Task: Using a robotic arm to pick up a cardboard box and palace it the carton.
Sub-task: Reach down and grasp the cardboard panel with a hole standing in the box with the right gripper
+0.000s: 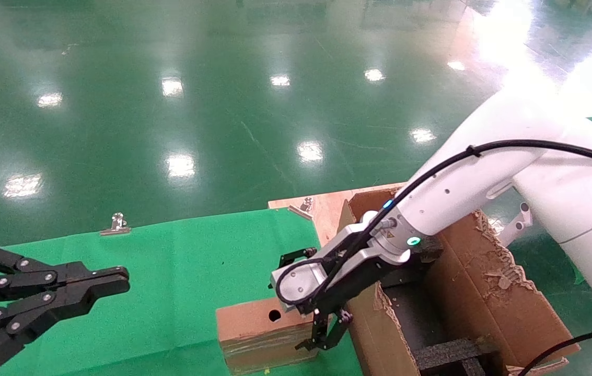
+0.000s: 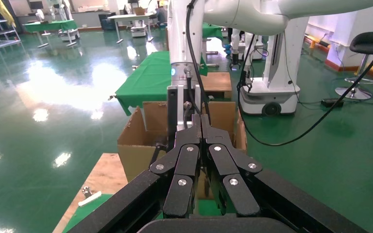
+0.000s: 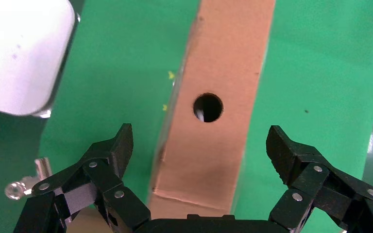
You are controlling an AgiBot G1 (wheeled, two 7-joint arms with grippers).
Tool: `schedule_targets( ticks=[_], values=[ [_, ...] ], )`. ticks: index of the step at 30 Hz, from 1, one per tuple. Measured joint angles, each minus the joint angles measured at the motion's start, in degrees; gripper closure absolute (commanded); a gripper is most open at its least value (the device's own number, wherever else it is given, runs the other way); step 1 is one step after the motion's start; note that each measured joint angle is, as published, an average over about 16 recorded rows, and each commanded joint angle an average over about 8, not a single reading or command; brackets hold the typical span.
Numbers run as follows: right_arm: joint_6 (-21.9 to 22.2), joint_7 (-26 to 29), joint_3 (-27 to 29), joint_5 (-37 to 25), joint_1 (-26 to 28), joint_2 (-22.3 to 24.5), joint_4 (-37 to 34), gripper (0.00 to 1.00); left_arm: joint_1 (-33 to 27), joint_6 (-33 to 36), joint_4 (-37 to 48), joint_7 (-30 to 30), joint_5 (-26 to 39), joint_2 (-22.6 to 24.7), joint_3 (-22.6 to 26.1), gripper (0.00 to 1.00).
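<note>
The small brown cardboard box (image 1: 262,326) with a round hole lies on the green cloth, just left of the large torn carton (image 1: 489,282). My right gripper (image 1: 309,298), on the white arm with the green ring, hangs over the box's end nearest the carton. In the right wrist view the gripper (image 3: 200,137) is open, one finger on each side of the box (image 3: 218,73), not touching it. My left gripper (image 1: 120,279) is shut and empty at the left, well away; its wrist view shows the closed tips (image 2: 200,121).
Black foam inserts (image 1: 447,352) lie inside the carton. The green cloth (image 1: 170,271) covers the table; a metal clip (image 1: 115,224) holds its far edge. A bare wooden board (image 1: 322,206) shows behind the carton. Glossy green floor lies beyond.
</note>
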Motion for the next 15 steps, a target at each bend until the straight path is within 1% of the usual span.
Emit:
schedule_targets(
  ticks=[1,2,7,8,9,10,15],
  values=[
    [0.1,-0.1,-0.3,-0.3,0.1,-0.3,-0.1,0.1,0.0,0.0,0.0,0.0,0.0,0.0,0.0,0.95],
    [0.2,-0.1,-0.5,-0.6,0.3,-0.5,-0.2,0.2,0.0,0.0,0.0,0.0,0.0,0.0,0.0,0.83],
    [0.7,-0.3,-1.1,-1.1,0.5,-1.2,-0.7,0.82,0.0,0.0,0.0,0.0,0.0,0.0,0.0,0.2],
    [0.8,-0.3,-1.2,-1.2,0.5,-1.3,-0.8,0.92,0.0,0.0,0.0,0.0,0.0,0.0,0.0,0.08],
    [0.9,-0.3,-1.2,-1.2,0.5,-1.4,-0.9,0.97,0.0,0.0,0.0,0.0,0.0,0.0,0.0,0.0],
    [0.9,-0.3,-1.2,-1.2,0.5,-1.4,-0.9,1.0,0.0,0.0,0.0,0.0,0.0,0.0,0.0,0.0],
    [1.0,-0.4,-1.3,-1.2,0.5,-1.5,-1.0,1.0,0.0,0.0,0.0,0.0,0.0,0.0,0.0,0.0]
  ],
)
